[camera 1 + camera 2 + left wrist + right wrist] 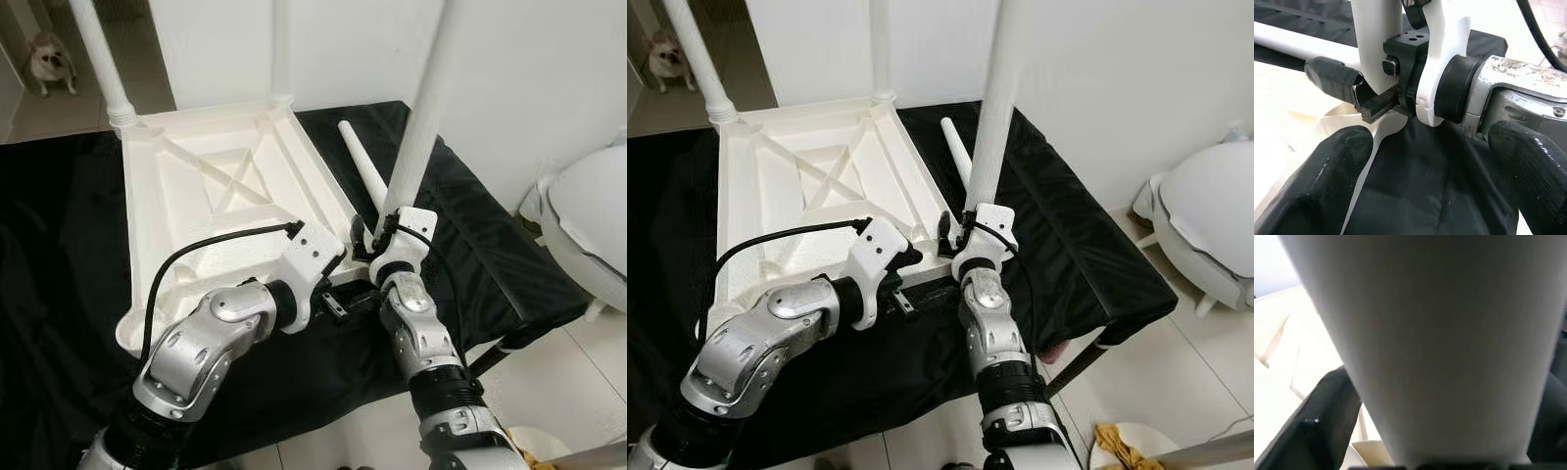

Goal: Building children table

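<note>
The white table top (pixel 186 220) lies upside down on a black cloth, with two white legs standing in its far corners (pixel 96 54). A third white leg (pixel 423 117) stands upright at the near right corner, and my right gripper (pixel 380 240) is open around its lower end. In the left wrist view one right finger stands clear of that leg (pixel 1376 44). My left gripper (pixel 1430 186) is open, just beside the same corner, with its fingers spread and nothing between them. A fourth leg (pixel 361 162) lies loose on the cloth beyond the third one.
The black cloth (pixel 490 245) ends at an edge on the right, with tiled floor below. A rounded white object (pixel 588 225) stands to the right. A small dog (pixel 49 61) sits on the floor at the far left. A white wall runs behind.
</note>
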{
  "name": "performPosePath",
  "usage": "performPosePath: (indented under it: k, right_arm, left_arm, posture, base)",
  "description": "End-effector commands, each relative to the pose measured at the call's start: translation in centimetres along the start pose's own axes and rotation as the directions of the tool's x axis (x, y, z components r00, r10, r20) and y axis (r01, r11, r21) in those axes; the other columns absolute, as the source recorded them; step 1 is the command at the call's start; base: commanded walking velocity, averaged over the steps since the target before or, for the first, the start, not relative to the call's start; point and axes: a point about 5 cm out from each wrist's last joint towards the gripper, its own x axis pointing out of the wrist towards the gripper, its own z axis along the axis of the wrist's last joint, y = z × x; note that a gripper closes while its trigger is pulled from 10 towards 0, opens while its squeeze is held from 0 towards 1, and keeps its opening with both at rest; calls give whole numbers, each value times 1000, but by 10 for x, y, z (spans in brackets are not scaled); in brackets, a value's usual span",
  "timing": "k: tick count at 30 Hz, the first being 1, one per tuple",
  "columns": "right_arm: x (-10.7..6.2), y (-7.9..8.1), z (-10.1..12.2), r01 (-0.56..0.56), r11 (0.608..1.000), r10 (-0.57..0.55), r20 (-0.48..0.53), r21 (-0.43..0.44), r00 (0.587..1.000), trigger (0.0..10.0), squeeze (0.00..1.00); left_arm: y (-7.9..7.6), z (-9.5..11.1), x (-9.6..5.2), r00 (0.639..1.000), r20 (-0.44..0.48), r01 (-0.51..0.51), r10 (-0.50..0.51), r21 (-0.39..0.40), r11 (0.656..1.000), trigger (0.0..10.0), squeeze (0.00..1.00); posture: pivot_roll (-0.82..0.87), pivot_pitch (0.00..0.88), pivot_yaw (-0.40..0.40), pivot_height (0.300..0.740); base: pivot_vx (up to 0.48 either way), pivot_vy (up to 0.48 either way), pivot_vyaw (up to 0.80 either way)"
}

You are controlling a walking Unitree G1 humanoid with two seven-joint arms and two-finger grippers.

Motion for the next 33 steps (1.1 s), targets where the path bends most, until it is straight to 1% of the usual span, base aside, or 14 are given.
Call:
performPosePath:
  k: [1, 2, 3, 5, 6, 11, 13, 14, 15, 16, 17, 24, 31, 33]
  right_arm:
    - [-1, 1, 2, -76, 997, 76, -3, -7, 997, 10000, 1000]
    - [-2, -1, 4, -111, 993, 111, -3, -31, 994, 10000, 1000]
    - [-3, -4, 4, -151, 988, 151, -10, -36, 988, 10000, 635]
    - [-4, -5, 4, -174, 984, 174, -15, -36, 985, 10000, 635]
    - [-6, -7, 6, -210, 977, 210, -14, -43, 978, 10000, 0]
    - [-12, -13, 9, -320, 944, 320, -17, -80, 947, 10000, 0]
    - [-17, -17, 11, -404, 909, 404, -20, -107, 915, 10000, 0]
    - [-17, -17, 11, -404, 909, 404, -20, -107, 915, 10000, 0]
    - [-20, -25, 12, -465, 876, 464, -39, -129, 885, 10000, 0]
    - [-21, -28, 13, -480, 867, 478, -49, -132, 877, 10000, 0]
    - [-21, -28, 13, -480, 867, 478, -49, -132, 877, 10000, 0]
    - [-22, -57, 11, -554, 803, 538, -134, -220, 832, 10000, 0]
    - [-20, -69, 9, -618, 750, 589, -186, -236, 786, 10000, 0]
    - [-19, -70, 9, -621, 747, 591, -190, -238, 784, 10000, 0]
  left_arm:
    - [0, 0, 1, 1000, -3, 3, -3, 3, 1000, 10000, 0]
    - [0, 0, 1, 1000, -2, 3, -3, 3, 1000, 10000, 0]
    - [0, 0, 1, 1000, -3, 3, -3, 3, 1000, 10000, 0]
    - [0, 0, 1, 1000, -3, 2, -2, 4, 1000, 10000, 0]
    - [0, 0, 1, 1000, -4, 2, -2, 4, 1000, 10000, 0]
    - [0, 0, 1, 1000, -5, 1, -1, 5, 1000, 10000, 0]
    - [0, 0, 0, 1000, -5, 1, -1, 5, 1000, 10000, 0]
    - [0, 0, 0, 1000, -5, 1, -1, 5, 1000, 10000, 0]
    - [0, 0, 0, 1000, -5, 2, -2, 4, 1000, 10000, 0]
    - [0, 0, 0, 1000, -5, 3, -3, 4, 1000, 10000, 0]
    - [0, 0, 0, 1000, -5, 3, -3, 4, 1000, 10000, 0]
    - [0, 0, 0, 1000, -6, 4, -4, 4, 1000, 10000, 0]
    - [0, 0, -1, 1000, -12, 11, -11, 6, 1000, 10000, 0]
    - [0, 0, -1, 1000, -13, 12, -12, 6, 1000, 10000, 0]
  posture:
    - [-28, 72, -4, 740]
    - [-28, 72, -4, 740]
    - [-28, 72, -4, 740]
    - [-28, 72, -4, 740]
    - [-28, 72, -4, 740]
    - [-29, 71, -3, 740]
    - [-29, 71, -1, 740]
    - [-29, 71, -1, 740]
    - [-28, 74, -2, 740]
    - [-28, 74, -2, 740]
    - [-28, 74, -2, 740]
    - [-28, 75, 3, 740]
    - [-22, 76, 12, 740]
    - [-22, 77, 13, 740]
  base:
    - [0, 0, 0]
    - [0, 0, 0]
    - [0, 0, 0]
    - [0, 0, 0]
    - [0, 0, 0]
    - [0, 0, 0]
    - [0, 0, 0]
    - [0, 0, 0]
    - [0, 0, 0]
    - [0, 0, 0]
    - [0, 0, 0]
    - [0, 0, 0]
    - [0, 0, 0]
    - [0, 0, 0]
